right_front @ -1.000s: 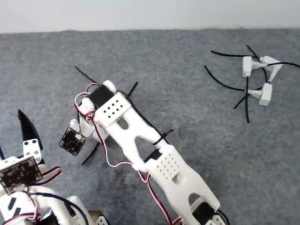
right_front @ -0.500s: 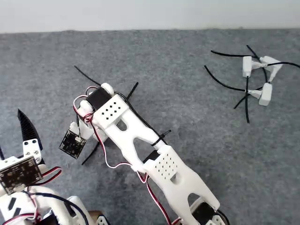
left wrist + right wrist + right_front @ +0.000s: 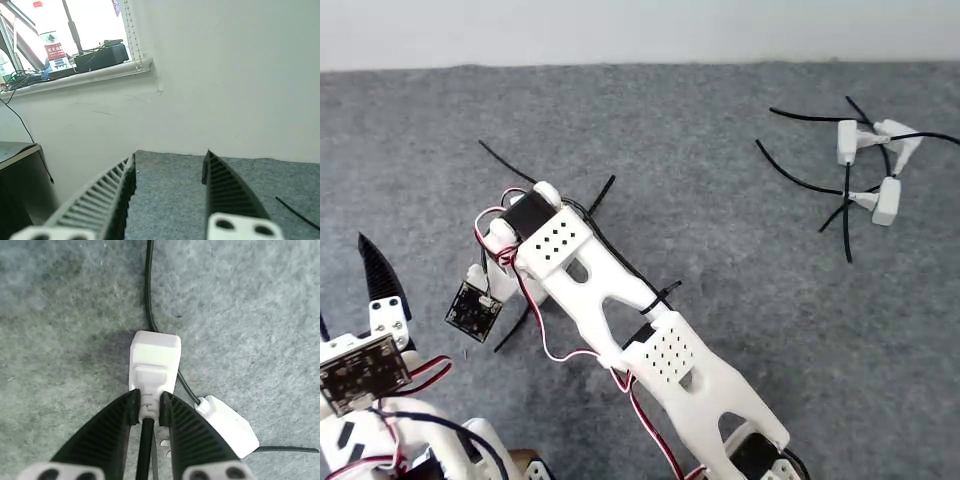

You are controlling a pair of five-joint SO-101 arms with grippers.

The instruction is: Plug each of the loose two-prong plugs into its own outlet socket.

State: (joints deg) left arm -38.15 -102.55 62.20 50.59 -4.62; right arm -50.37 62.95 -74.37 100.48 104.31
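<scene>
Grey carpet (image 3: 60, 300) under plug (image 3: 151, 381) between right jaws, touching socket (image 3: 155, 352).

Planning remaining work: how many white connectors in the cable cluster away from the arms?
3: one connector at the back, another beside it, a third nearer; none seems hidden.

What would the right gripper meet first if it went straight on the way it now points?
The white outlet socket lying on the carpet directly ahead. The right gripper is shut on a plug whose front seems to touch or enter that socket; how deep is unclear.
</scene>
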